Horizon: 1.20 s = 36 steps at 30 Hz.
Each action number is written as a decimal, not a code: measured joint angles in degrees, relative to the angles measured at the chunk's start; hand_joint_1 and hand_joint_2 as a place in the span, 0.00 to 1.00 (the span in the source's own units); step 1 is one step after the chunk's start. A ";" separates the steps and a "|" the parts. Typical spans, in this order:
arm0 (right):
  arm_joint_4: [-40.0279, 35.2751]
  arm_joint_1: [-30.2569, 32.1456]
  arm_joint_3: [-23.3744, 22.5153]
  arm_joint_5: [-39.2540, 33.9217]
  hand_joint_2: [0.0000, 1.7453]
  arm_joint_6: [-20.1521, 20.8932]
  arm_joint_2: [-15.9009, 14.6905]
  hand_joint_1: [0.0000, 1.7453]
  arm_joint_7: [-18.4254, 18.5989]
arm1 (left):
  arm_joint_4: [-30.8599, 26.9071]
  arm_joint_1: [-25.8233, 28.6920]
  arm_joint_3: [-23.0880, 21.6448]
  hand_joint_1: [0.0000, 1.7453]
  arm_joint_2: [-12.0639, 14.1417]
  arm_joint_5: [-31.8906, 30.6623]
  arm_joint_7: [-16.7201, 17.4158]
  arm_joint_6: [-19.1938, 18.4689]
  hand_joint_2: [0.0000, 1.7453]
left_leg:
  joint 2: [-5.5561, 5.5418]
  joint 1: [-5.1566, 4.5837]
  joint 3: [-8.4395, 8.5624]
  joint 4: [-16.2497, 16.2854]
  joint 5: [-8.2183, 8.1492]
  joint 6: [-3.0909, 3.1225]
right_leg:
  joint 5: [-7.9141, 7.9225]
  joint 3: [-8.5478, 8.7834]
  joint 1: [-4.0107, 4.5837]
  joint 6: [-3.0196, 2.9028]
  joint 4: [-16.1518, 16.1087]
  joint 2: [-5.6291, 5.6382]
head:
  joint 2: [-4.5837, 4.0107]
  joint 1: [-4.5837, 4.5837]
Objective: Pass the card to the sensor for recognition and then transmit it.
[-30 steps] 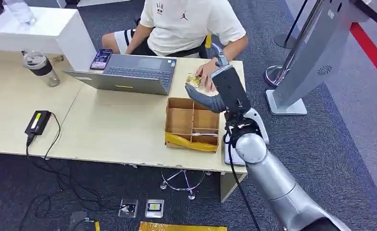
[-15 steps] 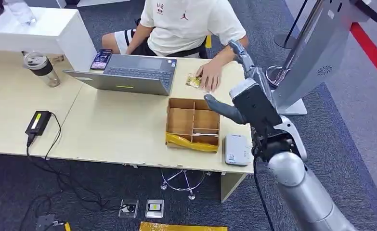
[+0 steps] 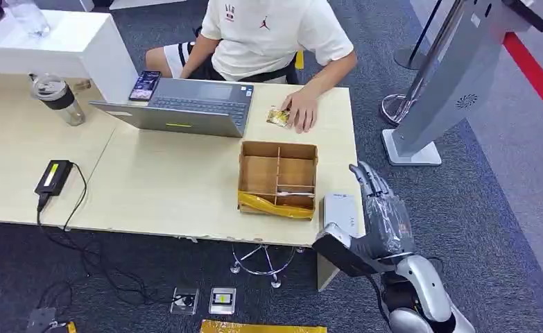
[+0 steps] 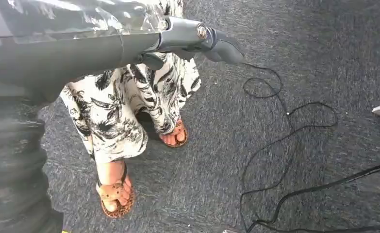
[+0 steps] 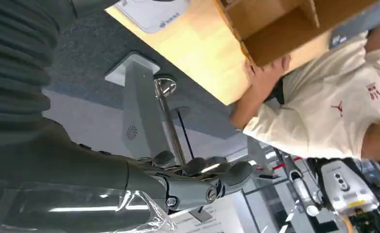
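Working across from the cardboard box (image 3: 277, 178) as your landmark: your left hand (image 4: 129, 46) is hanging over the carpet near a person's sandalled feet (image 4: 115, 191), holding nothing, though you cannot tell how its fingers are lying. Beyond the box, the card (image 3: 277, 116) is lying on the tabletop (image 3: 164, 184) under the seated person's hand (image 3: 301, 111). Just right of the box, the white sensor (image 3: 339, 210) is sitting. Your right hand (image 3: 379, 222) is hovering off the tabletop edge beside the sensor, fingers spread and empty.
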 joint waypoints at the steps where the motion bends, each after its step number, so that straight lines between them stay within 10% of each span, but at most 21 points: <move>1: 0.11 0.31 0.53 0.18 1.00 -0.07 -0.20 0.00 -0.26 | 0.02 0.00 -0.02 0.00 -0.02 0.00 -0.02 -0.07 1.00 | 0.00 0.00 0.00 0.00 0.00 0.00 | 0.00 -0.01 0.00 0.00 0.00 0.00 | 0.00 0.00; 17: 1.75 -1.09 5.99 -0.20 1.00 0.04 -0.13 0.00 -4.31 | 0.02 -0.59 -0.02 0.00 -0.96 -1.29 -0.68 0.66 1.00 | -0.01 0.01 0.00 0.00 0.00 0.00 | 0.00 0.03 0.01 0.00 0.02 0.00 | 0.00 -0.02; 36: 16.46 -12.15 10.73 3.50 1.00 1.97 10.19 0.00 -8.24 | 0.02 -1.99 -0.48 0.00 -2.27 -5.95 5.86 1.14 1.00 | -0.02 0.01 0.01 0.00 0.05 0.05 | 0.00 0.04 0.02 0.00 0.04 -0.01 | 0.00 -0.02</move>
